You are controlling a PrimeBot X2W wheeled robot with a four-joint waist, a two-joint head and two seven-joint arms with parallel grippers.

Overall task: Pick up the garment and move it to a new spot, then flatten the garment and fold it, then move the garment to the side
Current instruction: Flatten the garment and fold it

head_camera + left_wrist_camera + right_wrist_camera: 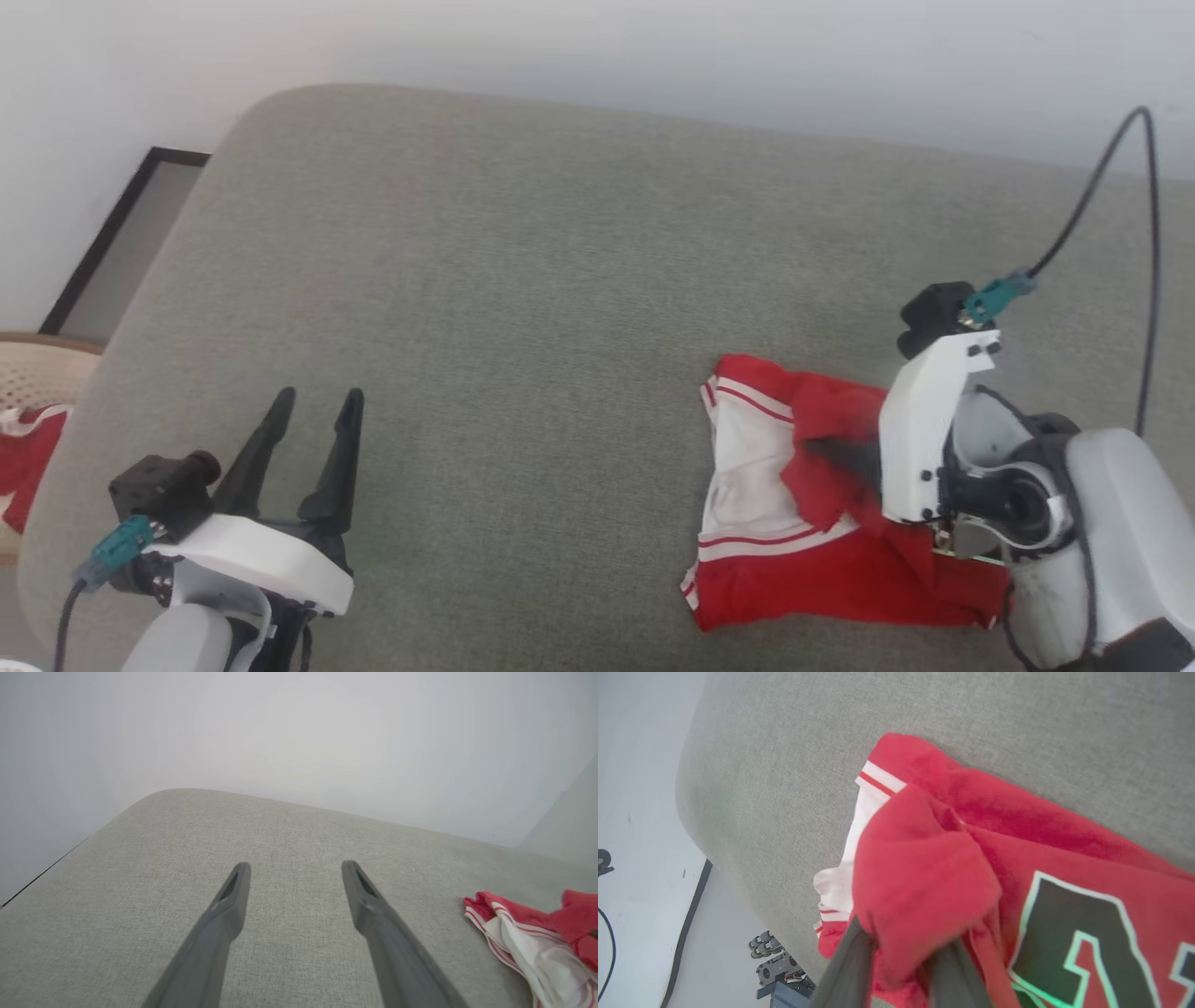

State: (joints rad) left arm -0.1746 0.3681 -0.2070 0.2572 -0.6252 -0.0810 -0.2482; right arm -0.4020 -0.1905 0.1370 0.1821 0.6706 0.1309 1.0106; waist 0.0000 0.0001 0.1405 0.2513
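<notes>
Shirt handling on a grey cushion (523, 280), at what appears to be the folding stage. The red shirt (794, 523) lies rumpled on the cushion directly under and ahead of the right gripper (903, 947), with a white, red-striped panel just beyond the fingertips and a large dark printed figure (1087, 933) to the right of the fingers in the right wrist view. The right gripper's two fingers stand narrowly apart with a thick fold of red cloth bunched between them; whether that fold is pinched or lying loose cannot be told. The left gripper (318, 397) is spread wide and holds nothing, poised over bare cushion, with the shirt well off to the right of its fingertips. To do this step well, the bunched fold should probably be let fall free and the right fingers drawn straight back along their own line, so that they do not drag the cloth into a new crease. A fresh hold is better taken on an edge, at the hem or a shoulder seam, than on a mid-body bunch. The left gripper can stay idle while the right finishes laying the fold over and lets go.
</notes>
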